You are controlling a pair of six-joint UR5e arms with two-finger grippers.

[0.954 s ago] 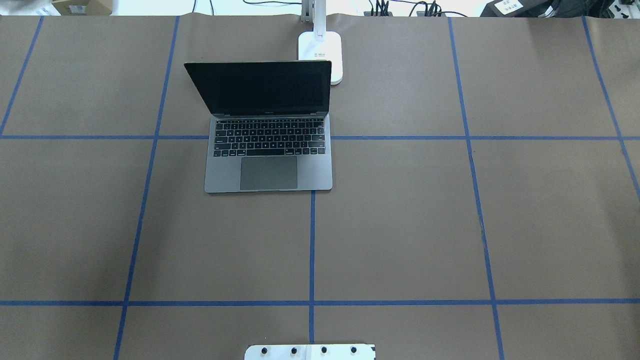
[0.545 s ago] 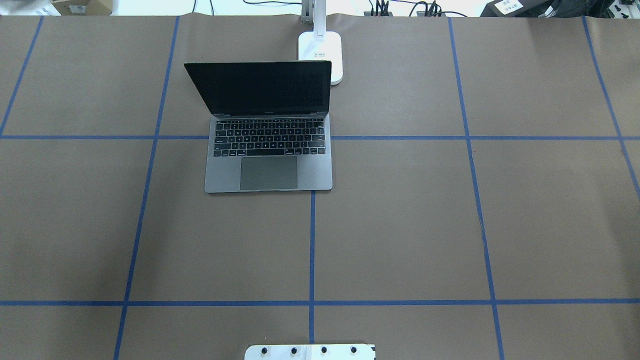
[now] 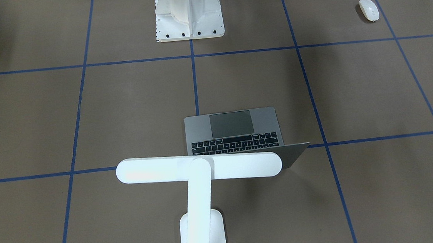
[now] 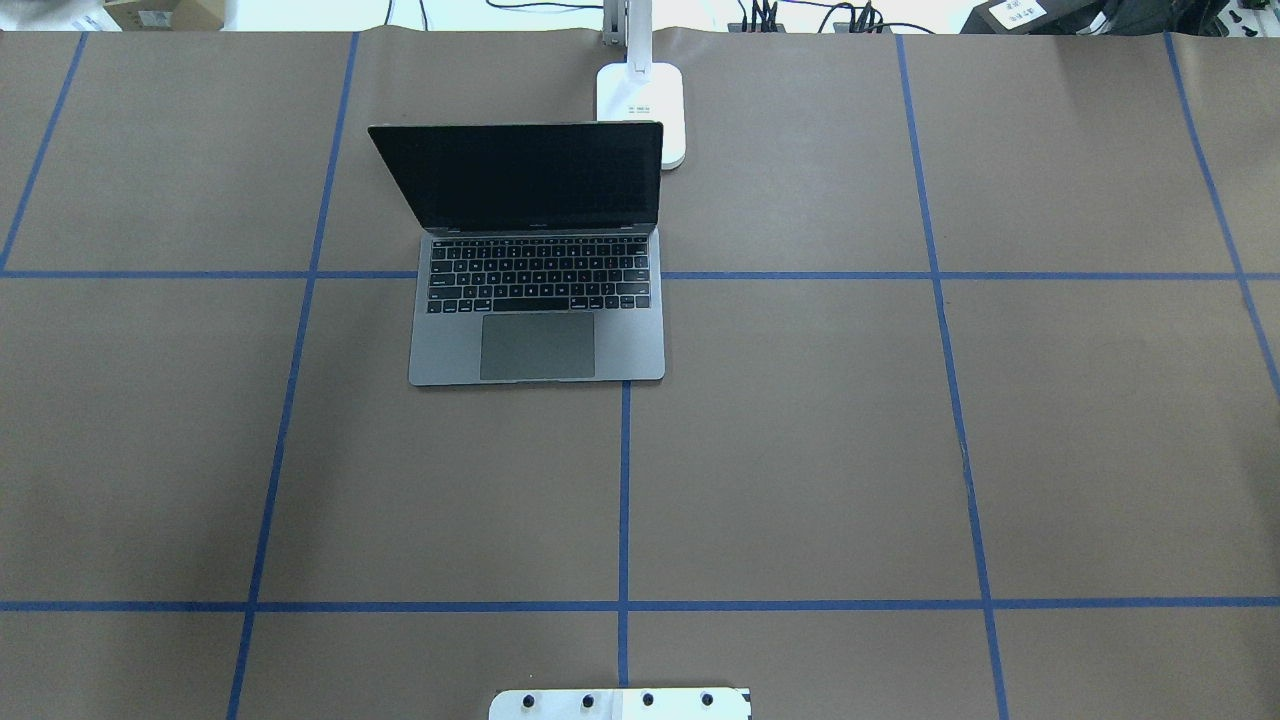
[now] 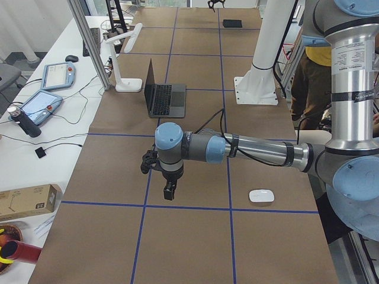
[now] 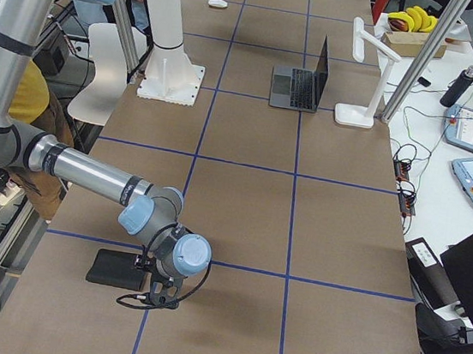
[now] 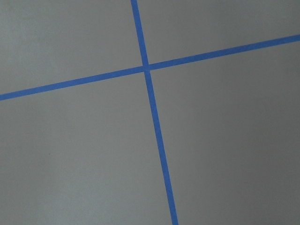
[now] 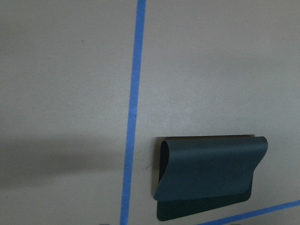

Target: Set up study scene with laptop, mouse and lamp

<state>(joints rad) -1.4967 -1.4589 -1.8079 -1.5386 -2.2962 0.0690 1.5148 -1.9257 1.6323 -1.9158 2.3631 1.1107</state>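
The laptop (image 4: 537, 330) is set open mid-counter, the lamp (image 4: 641, 105) just behind it; the mouse (image 5: 261, 196) is left well apart, nearer the left fingers (image 5: 169, 190). Fetching the dark object is judged the step in hand: the right fingers are reaching down to it. Whether the left fingers are open cannot be told; the right fingers (image 6: 159, 294) are open.
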